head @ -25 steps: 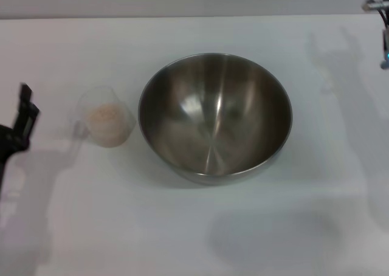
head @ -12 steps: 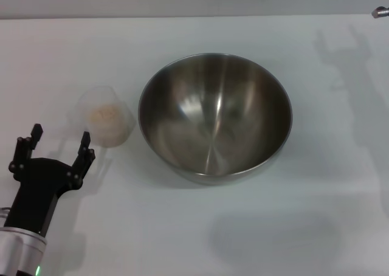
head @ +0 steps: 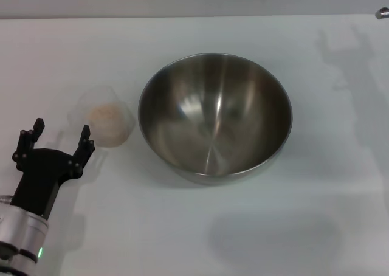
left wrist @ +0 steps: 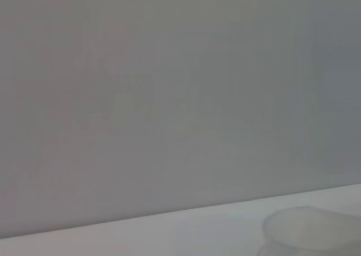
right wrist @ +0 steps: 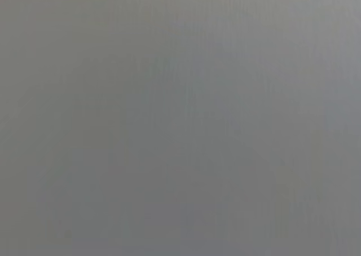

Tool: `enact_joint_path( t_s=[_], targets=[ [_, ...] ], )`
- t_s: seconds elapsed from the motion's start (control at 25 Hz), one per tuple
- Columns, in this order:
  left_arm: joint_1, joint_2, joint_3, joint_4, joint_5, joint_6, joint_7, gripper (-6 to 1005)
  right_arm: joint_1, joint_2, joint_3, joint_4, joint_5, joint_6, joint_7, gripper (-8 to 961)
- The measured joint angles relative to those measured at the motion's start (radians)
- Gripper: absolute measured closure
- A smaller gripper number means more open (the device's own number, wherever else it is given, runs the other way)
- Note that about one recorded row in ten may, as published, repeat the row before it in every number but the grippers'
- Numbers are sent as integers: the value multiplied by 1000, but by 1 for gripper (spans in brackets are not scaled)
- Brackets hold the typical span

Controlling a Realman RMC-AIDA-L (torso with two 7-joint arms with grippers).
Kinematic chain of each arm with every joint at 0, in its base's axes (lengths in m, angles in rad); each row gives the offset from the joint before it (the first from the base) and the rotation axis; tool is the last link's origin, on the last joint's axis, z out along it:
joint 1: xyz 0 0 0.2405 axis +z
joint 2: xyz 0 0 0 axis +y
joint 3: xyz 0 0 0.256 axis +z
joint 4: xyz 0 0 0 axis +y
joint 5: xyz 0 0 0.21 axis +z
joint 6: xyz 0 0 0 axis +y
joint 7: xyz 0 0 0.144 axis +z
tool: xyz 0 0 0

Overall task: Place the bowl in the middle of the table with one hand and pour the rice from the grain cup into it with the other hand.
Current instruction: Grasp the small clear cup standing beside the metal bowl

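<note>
The large steel bowl (head: pixel 215 115) stands upright and empty in the middle of the white table (head: pixel 200 227). The small clear grain cup (head: pixel 107 123) stands just left of it, with pale rice (head: pixel 106 113) inside. My left gripper (head: pixel 58 141) is open, low at the left, just in front of and left of the cup, not touching it. The left wrist view shows the cup's rim (left wrist: pixel 313 229) at its edge. Of my right arm only a small metal tip (head: pixel 383 12) shows at the far right edge; its gripper is out of view.
A grey wall (left wrist: pixel 169 98) runs behind the table's far edge. The right wrist view shows only plain grey. Arm shadows fall on the table's right side.
My left gripper came in from the left edge and turned fingers-forward toward the cup, then crept slightly closer. The right arm moved slightly down and out at the right edge.
</note>
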Motion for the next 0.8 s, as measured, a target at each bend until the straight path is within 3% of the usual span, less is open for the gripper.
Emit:
enact_joint_path(
  t_s=[0.8],
  targets=[
    [-79, 0, -69, 46, -32, -93, 0, 159, 11, 3, 0, 10, 3, 4, 1, 201]
  ],
)
